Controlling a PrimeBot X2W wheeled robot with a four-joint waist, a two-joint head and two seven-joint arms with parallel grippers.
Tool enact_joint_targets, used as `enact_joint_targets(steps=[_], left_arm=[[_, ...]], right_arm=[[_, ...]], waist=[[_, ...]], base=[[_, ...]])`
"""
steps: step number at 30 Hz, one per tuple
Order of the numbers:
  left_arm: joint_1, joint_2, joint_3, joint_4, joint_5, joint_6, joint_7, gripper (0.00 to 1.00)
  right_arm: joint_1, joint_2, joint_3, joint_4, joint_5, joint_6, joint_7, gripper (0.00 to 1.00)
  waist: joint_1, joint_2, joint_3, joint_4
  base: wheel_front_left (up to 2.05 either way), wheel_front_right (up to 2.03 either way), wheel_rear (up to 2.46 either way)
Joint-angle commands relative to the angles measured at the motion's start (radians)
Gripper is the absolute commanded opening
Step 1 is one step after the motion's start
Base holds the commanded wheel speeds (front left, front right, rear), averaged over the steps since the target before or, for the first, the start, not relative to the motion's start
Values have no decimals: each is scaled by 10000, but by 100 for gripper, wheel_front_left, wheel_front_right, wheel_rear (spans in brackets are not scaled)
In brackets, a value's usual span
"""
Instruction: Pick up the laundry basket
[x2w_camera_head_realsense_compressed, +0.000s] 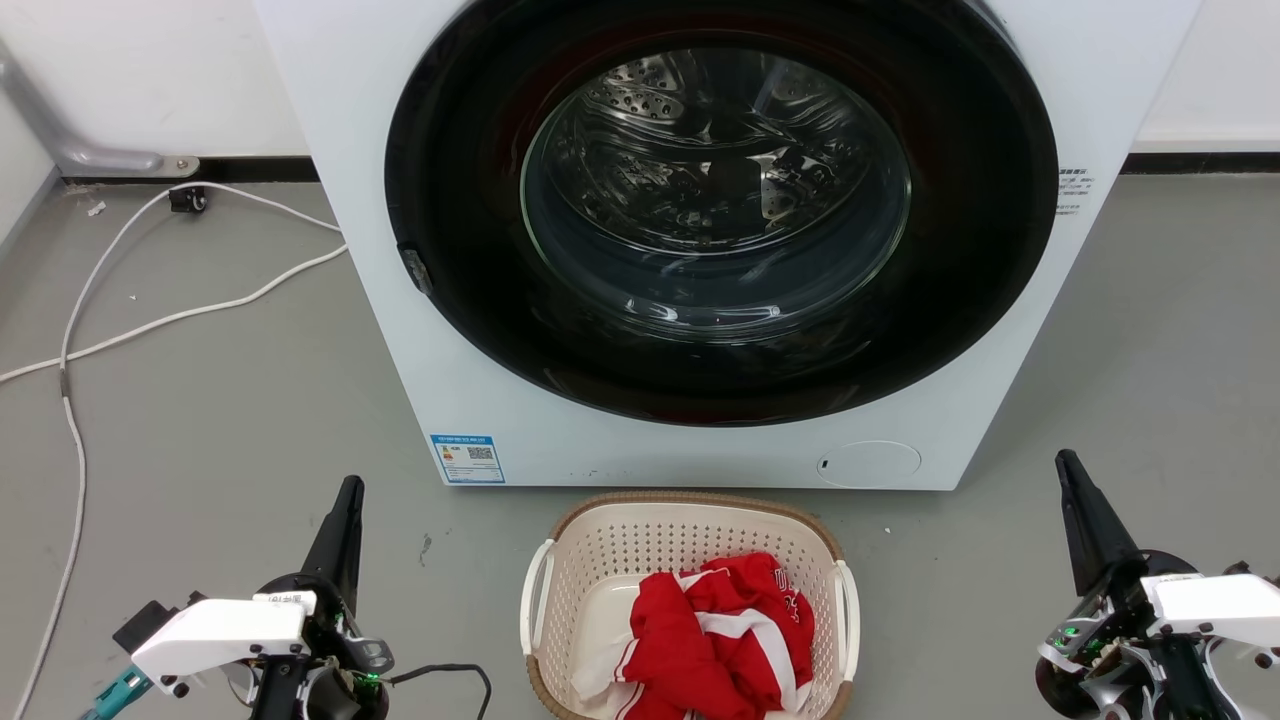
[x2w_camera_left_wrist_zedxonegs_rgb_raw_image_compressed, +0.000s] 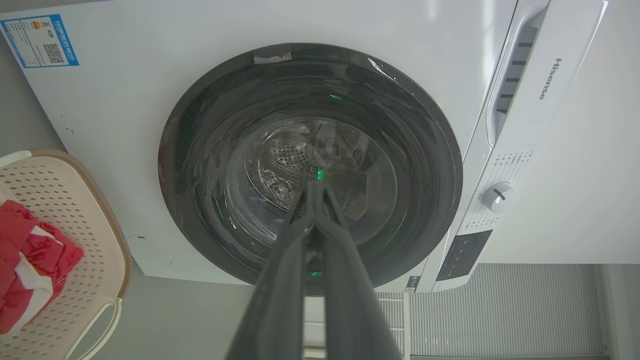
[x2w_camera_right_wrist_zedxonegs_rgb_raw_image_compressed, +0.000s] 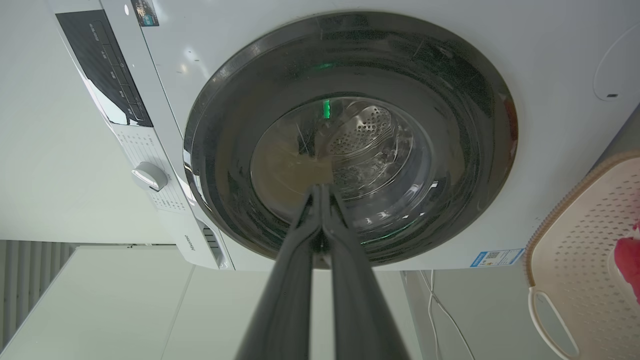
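The laundry basket (x2w_camera_head_realsense_compressed: 600, 560), cream perforated plastic with a brown woven-look rim and white side handles, stands on the floor in front of the washing machine, bottom centre of the head view. Red and white clothing (x2w_camera_head_realsense_compressed: 720, 630) lies in it. My left gripper (x2w_camera_head_realsense_compressed: 347, 500) is shut, on the floor side well to the basket's left, apart from it. My right gripper (x2w_camera_head_realsense_compressed: 1068, 470) is shut, far to the basket's right. The left wrist view has the basket (x2w_camera_left_wrist_zedxonegs_rgb_raw_image_compressed: 75, 210) at its left edge beside the shut left gripper (x2w_camera_left_wrist_zedxonegs_rgb_raw_image_compressed: 314, 187). In the right wrist view the basket (x2w_camera_right_wrist_zedxonegs_rgb_raw_image_compressed: 580, 235) sits right of the shut right gripper (x2w_camera_right_wrist_zedxonegs_rgb_raw_image_compressed: 320, 191).
The white washing machine (x2w_camera_head_realsense_compressed: 480, 400) with its dark round door (x2w_camera_head_realsense_compressed: 720, 220) stands right behind the basket. White cables (x2w_camera_head_realsense_compressed: 120, 320) trail over the grey floor at the left. A wall with dark skirting runs behind.
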Motion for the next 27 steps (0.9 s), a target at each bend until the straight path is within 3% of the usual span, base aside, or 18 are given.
enact_joint_targets(steps=[1,15,16,27], left_arm=[[-73,-16,40,10,32,0,17,0],[-78,-39,76,11,85,0,69,0],[-1,-46,59,3,18,2,15,100],[-2,-83,-445,-249,379,0,-466,100]], right_arm=[[-123,11,-31,14,-20,0,22,0],[-122,38,-68,15,-69,0,58,0],[-10,31,-46,5,-16,0,30,100],[233,63,132,-246,-496,0,-452,100]], waist=[[0,-1,0,0],[0,-1,0,0],[0,-1,0,0],[0,-1,14,-3]], base=[[0,0,0],[0,0,0],[0,0,0],[0,0,0]])
